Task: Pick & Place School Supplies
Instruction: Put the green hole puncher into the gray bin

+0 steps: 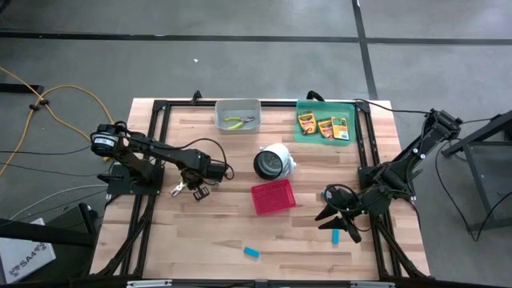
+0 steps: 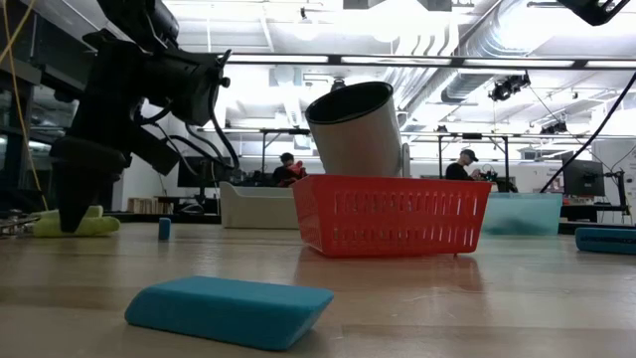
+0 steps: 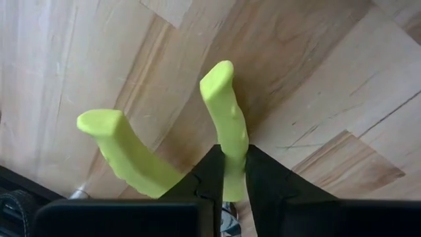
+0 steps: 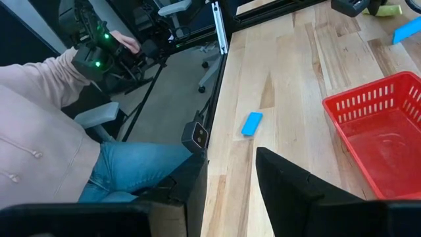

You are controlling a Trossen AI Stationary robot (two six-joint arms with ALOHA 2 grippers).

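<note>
Wooden planks made up the counter (image 1: 200, 232), with a workshop room beyond it where people sat at benches. Over its left side, the left claw (image 3: 227, 181) was pinching one yellow-green handle of the pliers (image 3: 223, 118), which lay on the wood; the other handle splayed free to the side. That grip looked risky: held by a single handle near the joint, the tool could pivot or swing once lifted, and the loose handle might flap and shift the weight until it slipped out. A second pair (image 1: 237, 122) lay in the grey bin (image 1: 220, 106), and three crayon boxes (image 1: 323, 126) sat in the green tray (image 1: 300, 136). Any carry toward the bin would pass left of the white cylinder (image 1: 274, 161) and red basket (image 1: 273, 197), and a dangling tool should clear them. The right claw (image 1: 340, 218) hovered spread and empty at the right side, close to a blue block (image 1: 336, 235); another block (image 1: 252, 253) lay near the front edge.
</note>
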